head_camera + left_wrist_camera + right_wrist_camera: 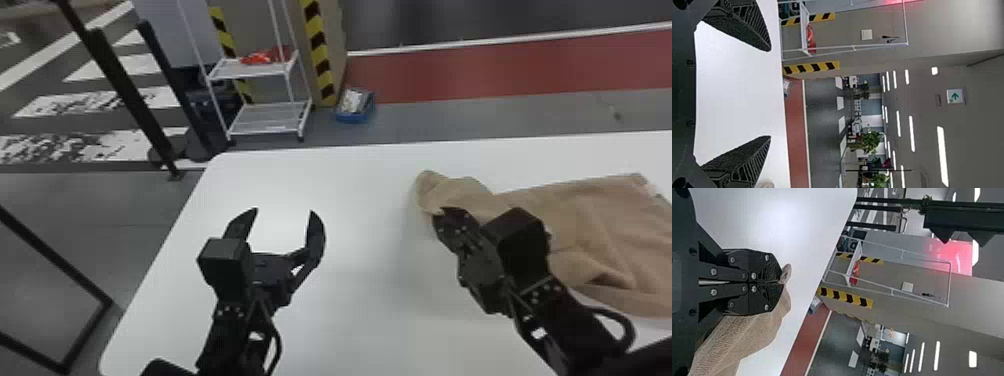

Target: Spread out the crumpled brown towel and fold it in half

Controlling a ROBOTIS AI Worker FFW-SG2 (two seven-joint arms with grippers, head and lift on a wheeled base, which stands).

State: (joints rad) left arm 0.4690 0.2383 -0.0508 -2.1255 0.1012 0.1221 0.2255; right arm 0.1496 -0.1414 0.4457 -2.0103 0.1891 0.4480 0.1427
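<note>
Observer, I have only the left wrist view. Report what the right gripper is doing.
Observer: The right gripper is shut on a bit of the brown towel.
Operator: Tell me where the rest of the towel lies.
Observer: In the head view, most of it lies on the table, toward the robot's right.
Operator: Now tell me if it's flat.
Observer: No, it is rumpled, with a dark hollow under a fold close to its near edge.
</note>
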